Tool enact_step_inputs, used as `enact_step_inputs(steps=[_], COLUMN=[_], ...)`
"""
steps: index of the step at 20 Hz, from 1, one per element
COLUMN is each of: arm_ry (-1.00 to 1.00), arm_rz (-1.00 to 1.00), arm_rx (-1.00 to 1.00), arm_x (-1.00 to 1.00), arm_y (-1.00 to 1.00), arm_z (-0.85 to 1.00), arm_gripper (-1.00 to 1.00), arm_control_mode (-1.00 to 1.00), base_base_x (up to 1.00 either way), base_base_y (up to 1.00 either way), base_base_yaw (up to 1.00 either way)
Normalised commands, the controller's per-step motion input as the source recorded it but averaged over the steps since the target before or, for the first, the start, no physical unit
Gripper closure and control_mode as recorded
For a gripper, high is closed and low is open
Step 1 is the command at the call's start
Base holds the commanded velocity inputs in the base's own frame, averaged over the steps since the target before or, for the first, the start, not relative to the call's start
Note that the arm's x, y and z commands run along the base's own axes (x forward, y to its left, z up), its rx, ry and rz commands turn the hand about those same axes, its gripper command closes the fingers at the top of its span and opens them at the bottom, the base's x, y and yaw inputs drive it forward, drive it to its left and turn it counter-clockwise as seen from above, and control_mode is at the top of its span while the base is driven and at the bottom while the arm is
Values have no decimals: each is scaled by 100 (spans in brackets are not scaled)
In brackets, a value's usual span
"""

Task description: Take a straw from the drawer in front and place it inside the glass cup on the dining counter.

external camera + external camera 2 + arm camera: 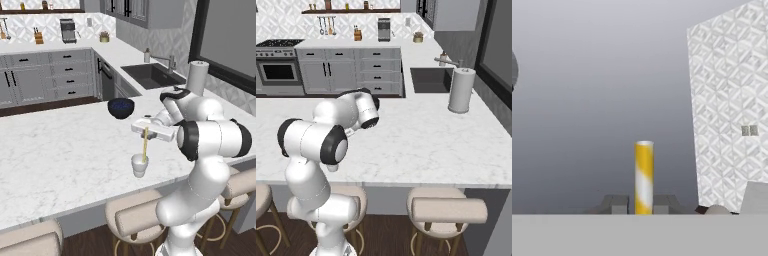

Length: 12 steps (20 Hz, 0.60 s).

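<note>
You have the broad white marble-patterned bench (60, 155) spread across your left base view, with the white arm reaching over its near edge. A dark blue bowl (121, 107) sits further back on the bench, well apart from the small whitish translucent glass cup (139, 165), which stands upright near the front edge. A white paper-towel roll (461, 90) stands near the sink on the right side. Your fingers (146, 129) hover directly above the cup, closed narrowly on the thin yellow straw (145, 145); in the hand view the straw (644, 177) rises between the two dark tips, which sit close against it. The straw hangs upright with its lower end down inside the cup. The right base view hides the cup behind the arm.
</note>
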Motion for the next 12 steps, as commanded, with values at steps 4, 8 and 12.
enact_step_inputs(steps=[4, 8, 12], arm_ry=[0, -1, -2], arm_rz=[0, 0, 0], arm_rx=[-2, -2, -5], arm_x=[0, 4, 5], arm_y=[-10, 0, 0], arm_z=[-4, -8, -14], arm_gripper=[100, 100, 100], arm_control_mode=[-100, -100, -100], base_base_x=[0, 0, 0], base_base_y=[0, 0, 0], base_base_yaw=[0, 0, 0])
